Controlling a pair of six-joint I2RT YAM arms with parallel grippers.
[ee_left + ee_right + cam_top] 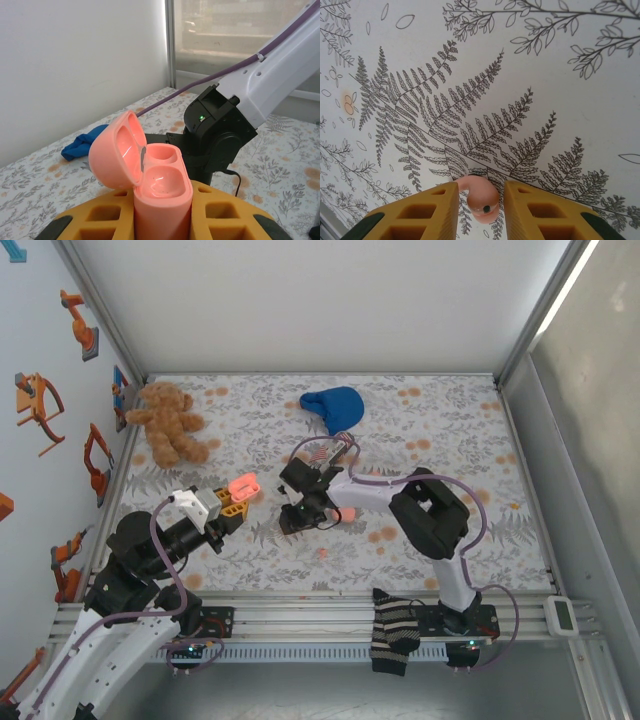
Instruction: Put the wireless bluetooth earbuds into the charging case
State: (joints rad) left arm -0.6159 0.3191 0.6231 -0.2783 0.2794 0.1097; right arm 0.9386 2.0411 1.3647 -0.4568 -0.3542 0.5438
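Right jaws barely apart around earbud [481,198] — left jaws tight on case [162,192]

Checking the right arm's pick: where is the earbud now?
Right wrist view, bottom centre: the earbud sits between the right gripper's two yellow fingers, with the fern-print cloth behind it.

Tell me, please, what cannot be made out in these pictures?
Right wrist: whether the right gripper pinches the earbud or merely straddles it; the contact is unclear.
Left wrist: base of the charging case, hidden inside the left gripper.
Top: the pink speck, too small to identify.
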